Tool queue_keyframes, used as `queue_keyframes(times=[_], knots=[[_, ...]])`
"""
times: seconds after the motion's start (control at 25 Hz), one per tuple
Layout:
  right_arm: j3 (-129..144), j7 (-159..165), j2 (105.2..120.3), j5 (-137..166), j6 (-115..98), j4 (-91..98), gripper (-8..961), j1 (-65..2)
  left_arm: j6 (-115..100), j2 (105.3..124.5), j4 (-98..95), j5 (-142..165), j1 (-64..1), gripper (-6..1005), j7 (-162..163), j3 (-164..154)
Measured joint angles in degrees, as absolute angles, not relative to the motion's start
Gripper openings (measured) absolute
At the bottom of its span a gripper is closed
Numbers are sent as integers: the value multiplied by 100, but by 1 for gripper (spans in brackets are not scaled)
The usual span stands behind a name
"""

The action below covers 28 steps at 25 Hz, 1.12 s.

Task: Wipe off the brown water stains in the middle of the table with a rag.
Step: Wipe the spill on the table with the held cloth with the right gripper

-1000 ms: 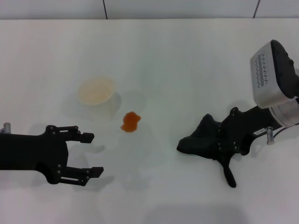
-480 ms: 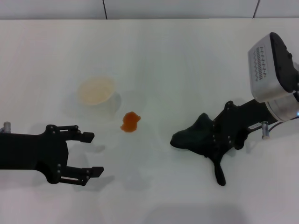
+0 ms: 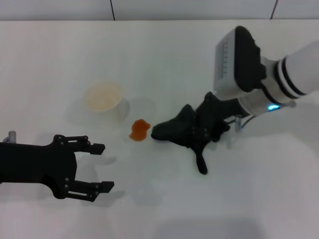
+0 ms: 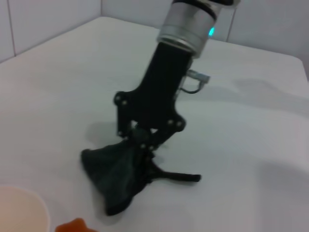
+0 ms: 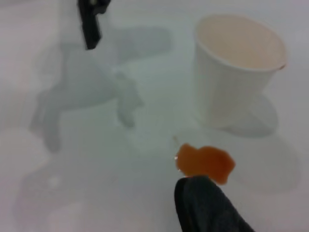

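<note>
The brown water stain (image 3: 139,129) is a small orange blot on the white table (image 3: 164,59), just right of a white cup. It also shows in the right wrist view (image 5: 205,163) and at the edge of the left wrist view (image 4: 73,226). My right gripper (image 3: 199,130) is shut on the black rag (image 3: 172,130) and presses it on the table. The rag's tip lies just right of the stain, almost touching it (image 5: 205,205). Its thin tail (image 3: 201,163) trails toward me. My left gripper (image 3: 97,167) is open and empty at the front left.
A white paper cup (image 3: 104,98) stands upright just left of and behind the stain; it also shows in the right wrist view (image 5: 236,67). The table's far edge meets a tiled wall (image 3: 189,9).
My right gripper has dragged the rag leftward and away from me across the table, from the right side up to the stain's right edge. The left arm has barely moved.
</note>
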<state>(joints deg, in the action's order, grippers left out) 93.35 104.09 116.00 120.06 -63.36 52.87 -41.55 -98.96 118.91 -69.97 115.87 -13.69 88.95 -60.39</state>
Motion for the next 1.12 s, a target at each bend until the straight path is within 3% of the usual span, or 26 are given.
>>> queue_keyframes(times=[0.48, 1.12], knots=[[9655, 10759, 11622, 11618, -4995, 4500, 94, -4693, -9888, 11891, -6996, 11589, -1430, 862, 8881, -6145], [10703, 11031, 11618, 11391, -5367, 5163, 93, -4633, -9897, 11883, -6996, 11583, -1428, 862, 8868, -6143]])
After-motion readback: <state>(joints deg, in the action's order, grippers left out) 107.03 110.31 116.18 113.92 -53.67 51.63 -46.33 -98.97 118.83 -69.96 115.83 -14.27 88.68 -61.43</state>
